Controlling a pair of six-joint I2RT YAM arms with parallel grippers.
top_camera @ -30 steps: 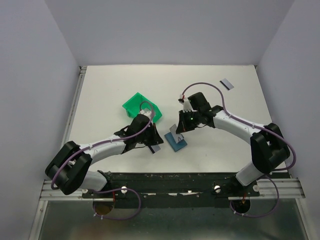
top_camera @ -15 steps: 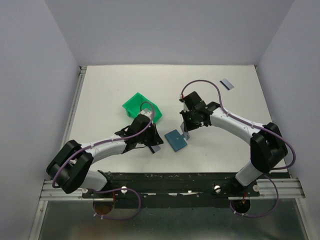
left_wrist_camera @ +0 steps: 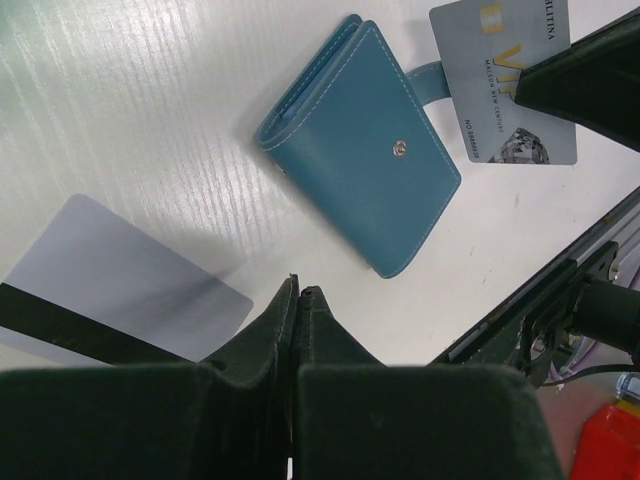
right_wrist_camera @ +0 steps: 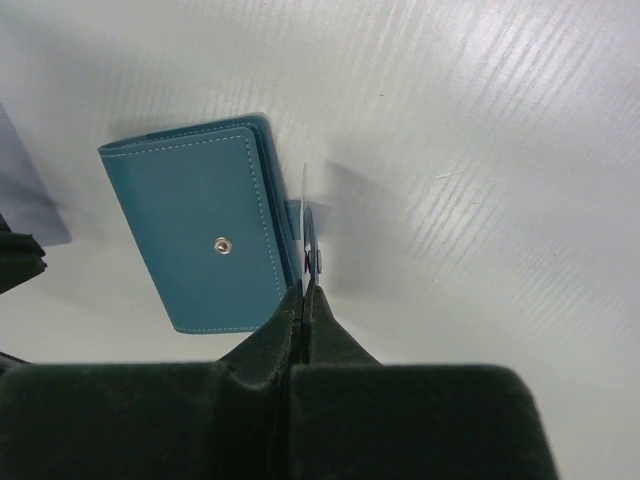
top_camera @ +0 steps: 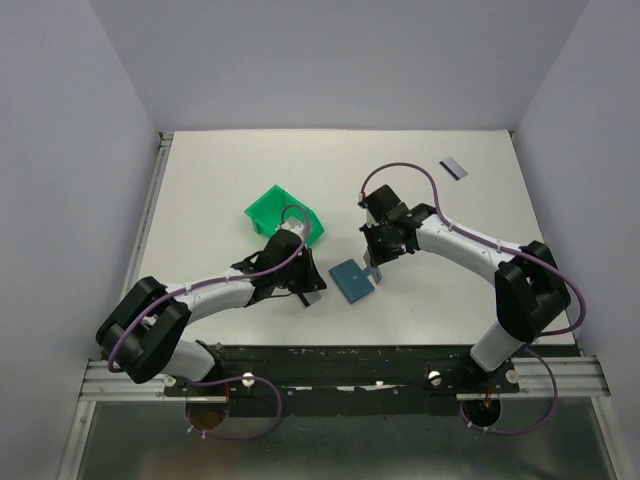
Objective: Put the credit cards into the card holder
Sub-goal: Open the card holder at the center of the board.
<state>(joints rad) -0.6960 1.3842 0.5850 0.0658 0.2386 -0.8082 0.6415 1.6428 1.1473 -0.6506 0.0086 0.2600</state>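
Note:
The slate-blue card holder (top_camera: pixel 352 280) lies folded shut on the white table between the two arms, stud up (left_wrist_camera: pixel 399 149). My right gripper (top_camera: pixel 373 268) is shut on one credit card (left_wrist_camera: pixel 505 85), which stands on edge (right_wrist_camera: pixel 305 205) against the holder's (right_wrist_camera: pixel 200 225) right side, by its strap. My left gripper (left_wrist_camera: pixel 298 291) is shut with nothing between its fingers. Just left of its tips a grey credit card with a dark stripe (left_wrist_camera: pixel 120 280) lies flat on the table (top_camera: pixel 313 298). One more credit card (top_camera: pixel 453 168) lies at the far right.
A green plastic bin (top_camera: pixel 285 213) stands right behind my left gripper (top_camera: pixel 303 288). The table's near edge, with its dark rail (top_camera: pixel 360 355), runs close below the holder. Grey walls enclose the table on three sides.
My right gripper, with its card, has drawn back to the right from over the holder, which now lies flat and shut. The left arm has barely moved.

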